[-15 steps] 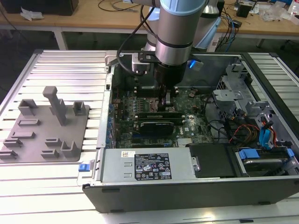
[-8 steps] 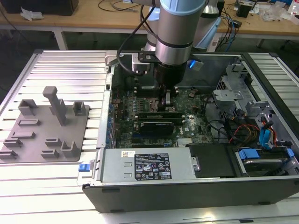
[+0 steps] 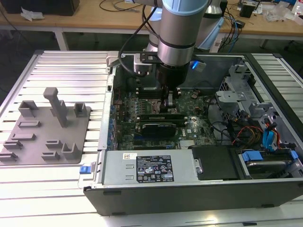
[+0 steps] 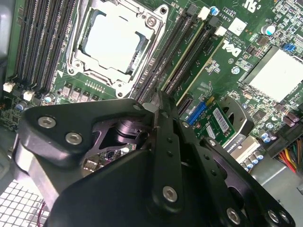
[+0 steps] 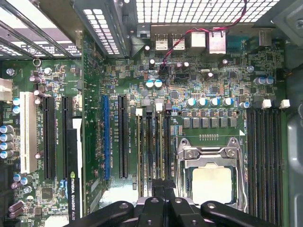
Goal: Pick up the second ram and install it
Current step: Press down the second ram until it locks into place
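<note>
**Clerk:** Item one, largest: open dark-grey metal computer case (image 3: 189, 194), laid on its side. Why so?

**Keeper:** So the board faced up and the arm could come at it from above, I judge. Item two: silver-and-grey jointed robot arm (image 3: 182, 28), which stood upright over the case and reached straight down into it.

**Clerk:** Item three?

**Keeper:** Green motherboard (image 5: 213, 85) on the case floor, with a square metal-framed processor socket (image 5: 210, 175) and long black memory slots (image 5: 150, 142) beside it.

**Clerk:** Item four, the black two-fingered gripper (image 4: 158, 101)?

**Keeper:** It was set low over the slots beside the socket. Its fingers (image 5: 156, 208) were drawn together with no gap between them. They did not pinch the stick's top edge; whether they bore down on it, I could not tell.

**Clerk:** Smallest item, the second ram (image 4: 185, 49)?

**Keeper:** A slim green circuit-board stick, seen edge-on as a pale line. It stood in its slot (image 5: 161, 142), with one end running under the fingertips and another like stick just beside it. I judge that it was set vertical so that it would go squarely into the slot
</note>
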You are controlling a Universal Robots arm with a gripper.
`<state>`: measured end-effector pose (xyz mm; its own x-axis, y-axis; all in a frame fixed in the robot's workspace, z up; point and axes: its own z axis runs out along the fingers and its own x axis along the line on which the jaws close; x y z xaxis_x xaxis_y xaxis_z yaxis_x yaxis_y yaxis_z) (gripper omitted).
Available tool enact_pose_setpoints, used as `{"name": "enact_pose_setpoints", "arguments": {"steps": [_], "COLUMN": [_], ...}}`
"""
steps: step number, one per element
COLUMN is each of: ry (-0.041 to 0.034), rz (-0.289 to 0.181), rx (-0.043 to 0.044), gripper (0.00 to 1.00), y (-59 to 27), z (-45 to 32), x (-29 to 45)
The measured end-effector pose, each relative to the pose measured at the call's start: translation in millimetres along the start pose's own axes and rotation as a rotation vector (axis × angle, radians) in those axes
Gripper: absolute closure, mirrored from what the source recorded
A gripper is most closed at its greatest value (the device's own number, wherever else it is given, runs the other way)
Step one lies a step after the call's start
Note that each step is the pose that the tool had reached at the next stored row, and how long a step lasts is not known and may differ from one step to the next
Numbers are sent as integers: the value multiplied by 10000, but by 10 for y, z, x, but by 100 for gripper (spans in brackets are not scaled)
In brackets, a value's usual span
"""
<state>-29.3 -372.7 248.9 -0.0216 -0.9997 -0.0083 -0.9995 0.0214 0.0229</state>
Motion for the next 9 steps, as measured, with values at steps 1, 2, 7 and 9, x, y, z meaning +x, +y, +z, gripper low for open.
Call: {"name": "enact_pose_setpoints", "arguments": {"steps": [1,2,7,9], "ry": [2,1,0,-1], "rz": [-1,-1,-1,0], "rx": [-1,0,0,0], "gripper": [92,92,92,92], "y": [-17,-34,-177,-226], "z": [-1,-1,-4,-5], "x": [0,0,-4,-5]}}
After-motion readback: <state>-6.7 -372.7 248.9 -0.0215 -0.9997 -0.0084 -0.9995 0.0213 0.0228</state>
